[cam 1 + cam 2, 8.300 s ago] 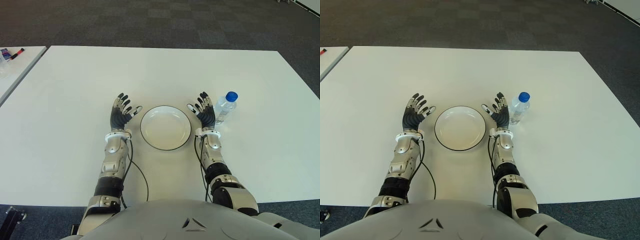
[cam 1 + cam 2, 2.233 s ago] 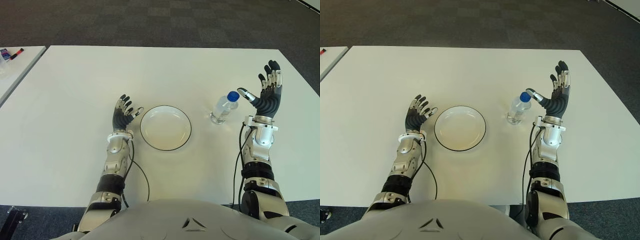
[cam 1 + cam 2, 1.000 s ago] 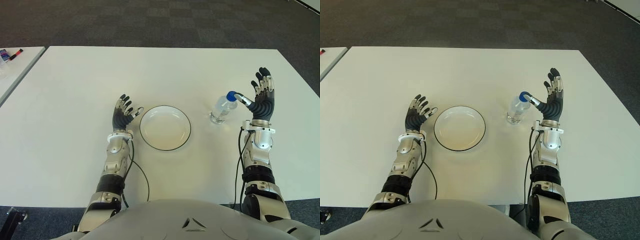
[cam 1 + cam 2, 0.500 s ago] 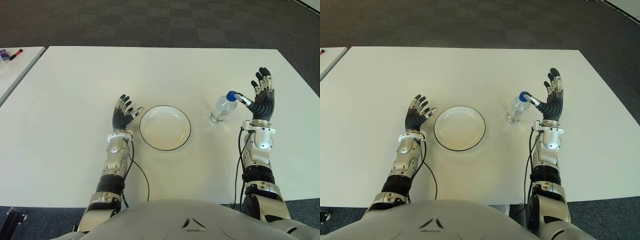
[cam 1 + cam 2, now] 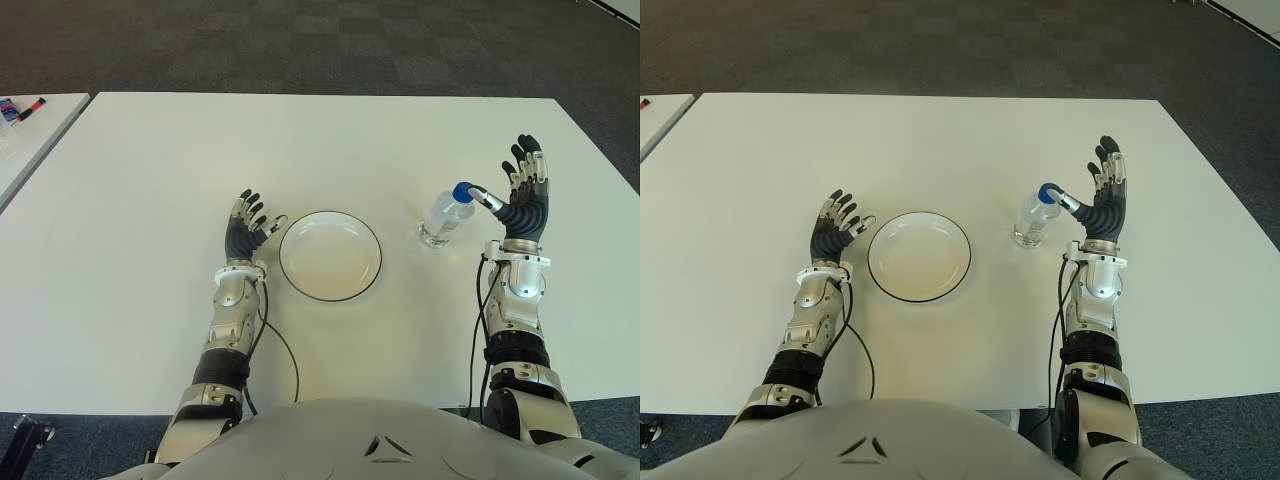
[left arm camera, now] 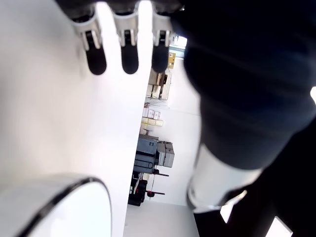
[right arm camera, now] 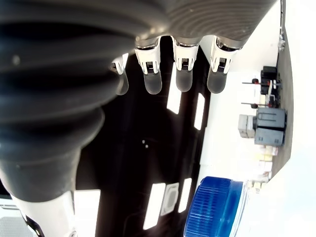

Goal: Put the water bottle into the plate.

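Right hand raised beside the bottle, nothing gripped

The clear plastic water bottle with blue cap is seen upright on the white worktop, right of the round white dark-rimmed plate; the right hand is held just right of it, fingers spread, thumb at the cap. The left hand is shown left of the plate, fingers apart.

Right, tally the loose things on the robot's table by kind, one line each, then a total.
Water bottle: 1, upright, between the plate and the open right hand, not grasped.
Plate: 1, nothing in it, with the open left hand on its left side.
Total: 2
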`<state>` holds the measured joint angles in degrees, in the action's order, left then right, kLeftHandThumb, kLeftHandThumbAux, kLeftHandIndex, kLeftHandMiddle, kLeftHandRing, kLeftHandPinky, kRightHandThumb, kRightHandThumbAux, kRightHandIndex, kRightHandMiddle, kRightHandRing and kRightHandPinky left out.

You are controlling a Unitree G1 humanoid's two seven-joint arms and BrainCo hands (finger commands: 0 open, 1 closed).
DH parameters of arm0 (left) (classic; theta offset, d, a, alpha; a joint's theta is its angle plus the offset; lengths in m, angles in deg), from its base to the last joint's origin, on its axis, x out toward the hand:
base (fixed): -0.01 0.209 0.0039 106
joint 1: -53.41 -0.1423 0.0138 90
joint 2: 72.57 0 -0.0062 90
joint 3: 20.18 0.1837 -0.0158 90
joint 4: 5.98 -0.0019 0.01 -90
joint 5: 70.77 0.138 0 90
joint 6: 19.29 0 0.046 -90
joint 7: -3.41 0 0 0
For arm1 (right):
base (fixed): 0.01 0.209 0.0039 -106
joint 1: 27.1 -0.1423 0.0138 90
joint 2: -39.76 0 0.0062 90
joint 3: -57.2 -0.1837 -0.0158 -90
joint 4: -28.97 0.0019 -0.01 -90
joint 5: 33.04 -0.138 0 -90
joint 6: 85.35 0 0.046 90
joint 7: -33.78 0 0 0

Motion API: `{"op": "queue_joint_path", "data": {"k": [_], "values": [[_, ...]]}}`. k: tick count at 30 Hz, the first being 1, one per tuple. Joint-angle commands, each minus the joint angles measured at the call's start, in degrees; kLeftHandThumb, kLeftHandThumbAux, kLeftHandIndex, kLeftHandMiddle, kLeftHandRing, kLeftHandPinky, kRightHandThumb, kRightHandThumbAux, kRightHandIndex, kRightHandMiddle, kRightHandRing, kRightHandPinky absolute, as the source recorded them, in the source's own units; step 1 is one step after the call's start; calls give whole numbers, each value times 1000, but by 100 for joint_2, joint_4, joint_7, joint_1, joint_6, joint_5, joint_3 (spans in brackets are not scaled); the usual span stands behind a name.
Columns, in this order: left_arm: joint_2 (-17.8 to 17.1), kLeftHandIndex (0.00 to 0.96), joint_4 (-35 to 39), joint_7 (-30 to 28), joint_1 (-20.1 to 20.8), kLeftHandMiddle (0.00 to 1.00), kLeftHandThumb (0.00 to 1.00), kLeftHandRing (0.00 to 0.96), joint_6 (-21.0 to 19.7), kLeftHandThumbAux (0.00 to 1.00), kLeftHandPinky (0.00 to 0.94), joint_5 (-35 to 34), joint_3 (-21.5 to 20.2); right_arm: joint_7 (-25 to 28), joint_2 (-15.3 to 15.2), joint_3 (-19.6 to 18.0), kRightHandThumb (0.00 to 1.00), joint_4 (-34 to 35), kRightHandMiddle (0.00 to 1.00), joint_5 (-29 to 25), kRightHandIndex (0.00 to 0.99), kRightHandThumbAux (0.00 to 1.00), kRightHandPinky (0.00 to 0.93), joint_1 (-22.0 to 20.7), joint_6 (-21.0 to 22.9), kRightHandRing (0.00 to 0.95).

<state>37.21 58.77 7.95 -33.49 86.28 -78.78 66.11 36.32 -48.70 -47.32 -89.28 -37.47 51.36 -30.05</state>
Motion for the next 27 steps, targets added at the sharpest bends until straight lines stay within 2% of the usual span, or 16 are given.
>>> {"op": "queue_joint_path", "data": {"k": [1, 17, 27], "values": [[198, 119, -86, -32, 56, 138, 0, 139, 34, 931, 179, -16, -11, 341, 5, 399, 0, 252, 0, 135, 6, 842, 44, 219, 928, 0], [210, 124, -35, 0, 54, 145, 0, 144, -8, 936, 181, -9, -9, 1229, -145, 407, 0, 153, 0, -329, 0, 795, 24, 188, 1163, 0], [208, 113, -84, -4, 84, 137, 0, 139, -5, 937, 177, -16, -16, 1570, -181, 401, 0, 33, 0, -478, 0, 790, 3, 129, 1295, 0]]}}
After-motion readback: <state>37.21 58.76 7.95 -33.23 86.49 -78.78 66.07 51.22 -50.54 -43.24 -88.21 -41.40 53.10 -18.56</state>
